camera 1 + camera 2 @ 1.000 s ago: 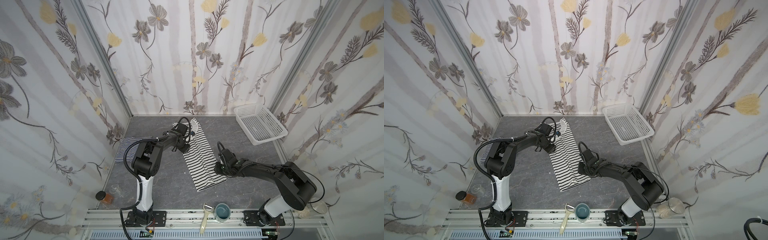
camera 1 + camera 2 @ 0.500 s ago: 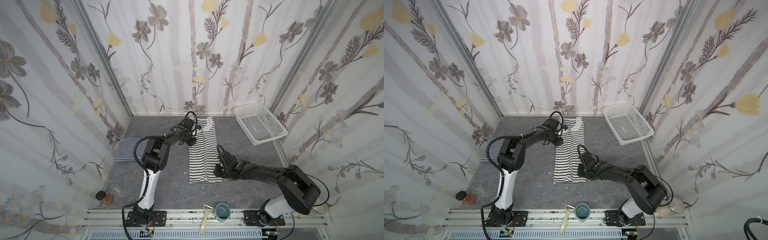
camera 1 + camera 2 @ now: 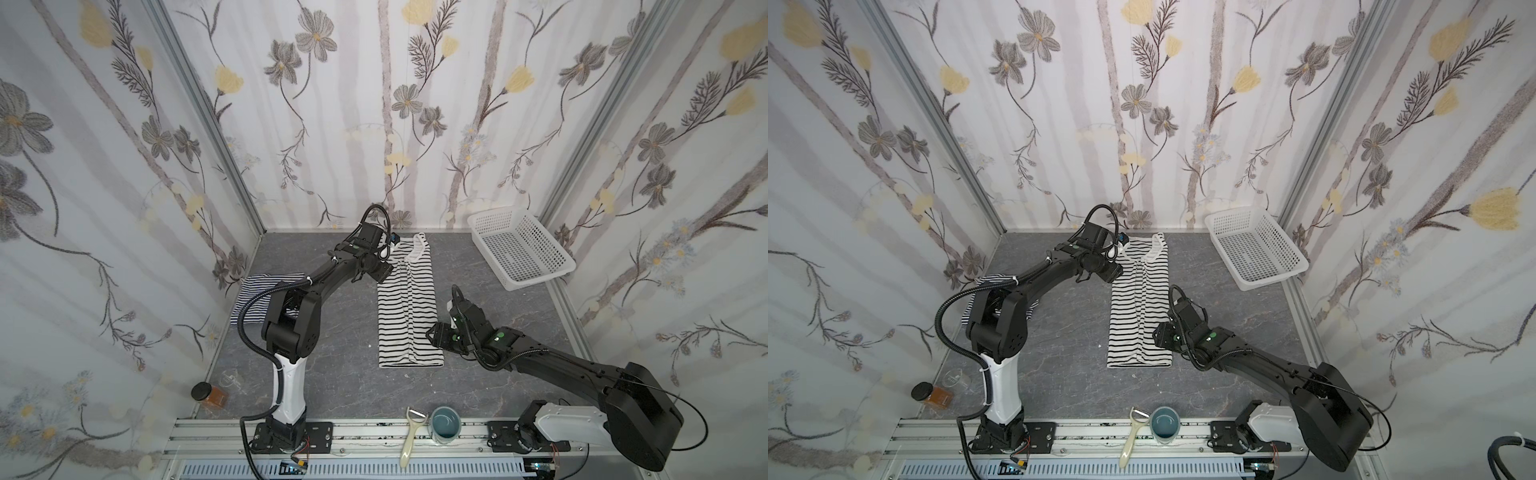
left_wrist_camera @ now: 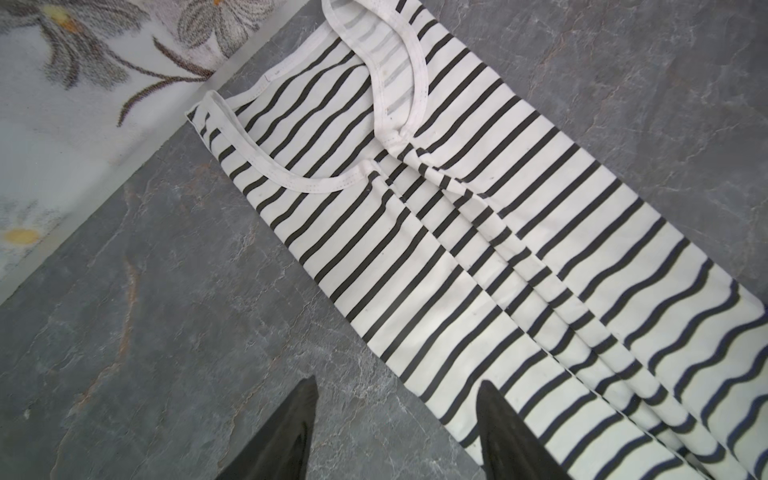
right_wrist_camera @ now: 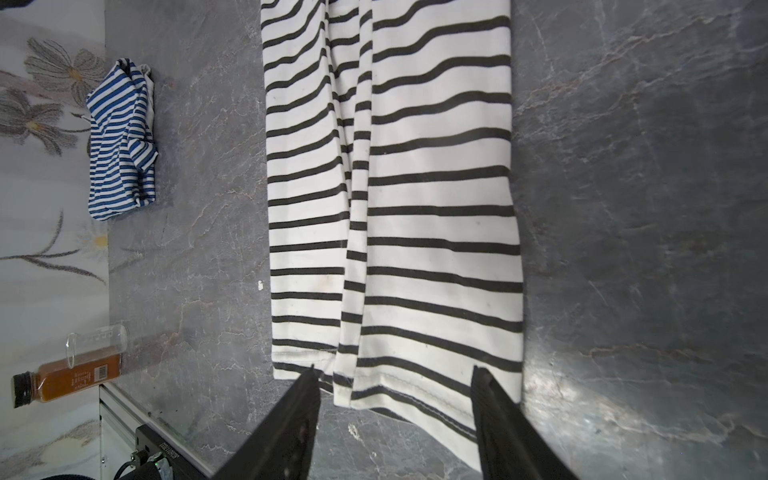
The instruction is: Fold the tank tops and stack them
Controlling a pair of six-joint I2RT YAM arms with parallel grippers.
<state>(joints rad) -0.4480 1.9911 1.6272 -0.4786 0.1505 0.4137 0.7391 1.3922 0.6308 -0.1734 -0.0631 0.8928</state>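
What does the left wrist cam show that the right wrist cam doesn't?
Left wrist only: the black-striped tank top at its neckline and shoulder strap.
Right wrist only: its hem, the navy-striped tank top bunched by the wall, a spice bottle and a clear beaker.
Both: the same top folded lengthwise, flat on the grey table, with the left gripper and right gripper each open.

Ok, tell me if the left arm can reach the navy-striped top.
Probably yes: the navy-striped top lies uncovered near that arm's elbow, and the left gripper is open and empty above the black-striped top.
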